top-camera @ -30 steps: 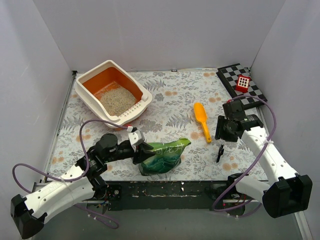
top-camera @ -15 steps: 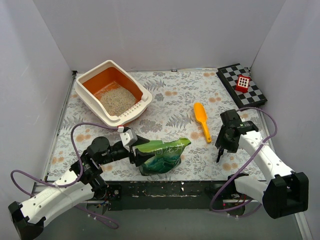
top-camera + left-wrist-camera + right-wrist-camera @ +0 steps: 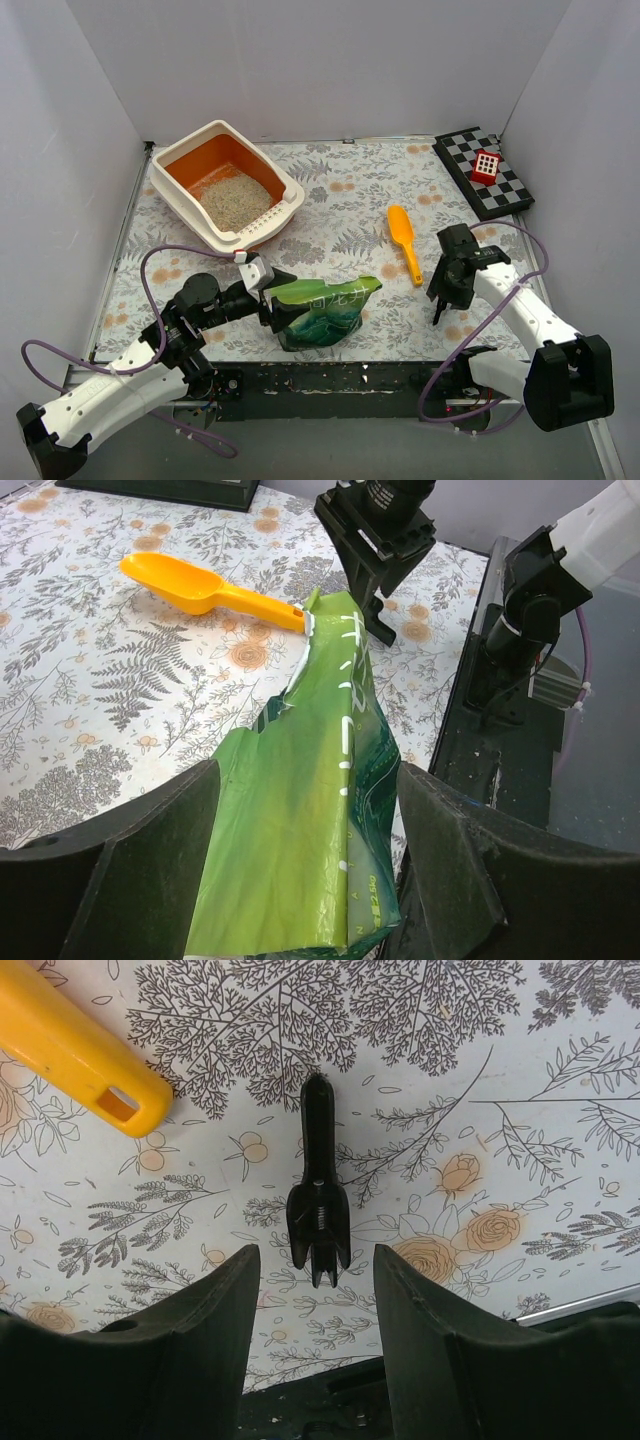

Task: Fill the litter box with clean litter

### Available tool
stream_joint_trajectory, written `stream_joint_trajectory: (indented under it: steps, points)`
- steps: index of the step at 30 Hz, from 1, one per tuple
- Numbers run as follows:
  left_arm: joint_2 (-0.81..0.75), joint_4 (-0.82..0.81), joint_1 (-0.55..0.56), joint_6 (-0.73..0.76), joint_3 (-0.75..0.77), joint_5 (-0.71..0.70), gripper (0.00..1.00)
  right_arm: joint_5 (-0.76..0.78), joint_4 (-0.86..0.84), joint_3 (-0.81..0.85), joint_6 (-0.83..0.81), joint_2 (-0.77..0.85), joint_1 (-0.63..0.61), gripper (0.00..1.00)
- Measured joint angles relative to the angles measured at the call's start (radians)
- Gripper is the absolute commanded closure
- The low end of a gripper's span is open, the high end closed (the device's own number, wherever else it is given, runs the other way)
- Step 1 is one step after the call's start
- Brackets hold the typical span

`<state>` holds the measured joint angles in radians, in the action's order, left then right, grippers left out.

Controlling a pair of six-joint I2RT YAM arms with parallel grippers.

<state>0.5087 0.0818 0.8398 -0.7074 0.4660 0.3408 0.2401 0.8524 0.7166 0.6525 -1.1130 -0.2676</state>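
Left end effector opened; litter box axis far-left to near-right.

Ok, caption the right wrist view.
Open right gripper above a black clip on floral tablecloth, orange scoop handle nearby.

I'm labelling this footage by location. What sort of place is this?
Probably a robot test booth: white walls box in a cloth-covered table, the left arm and right arm are bolted at its near edge, and the litter box and scoop look like staged props.
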Motion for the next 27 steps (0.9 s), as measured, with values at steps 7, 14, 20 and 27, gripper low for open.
stream_joint_trajectory:
  steps: [7, 14, 20, 27]
  points:
    - [0.0, 0.0, 0.0, -0.001, 0.0, -0.01, 0.22, -0.004, -0.026, -0.022, 0.0, -0.024, 0.0, 0.58]
    - [0.001, 0.0, 0.0, -0.003, 0.0, -0.013, 0.21, 0.0, -0.045, -0.026, 0.0, -0.02, 0.0, 0.99]
    - [0.001, 0.0, 0.0, -0.003, 0.0, -0.016, 0.21, 0.013, -0.04, -0.023, -0.003, 0.036, 0.0, 0.99]
    - [0.003, 0.0, 0.0, -0.003, 0.0, -0.015, 0.2, 0.006, 0.027, 0.139, -0.09, 0.068, 0.0, 0.99]
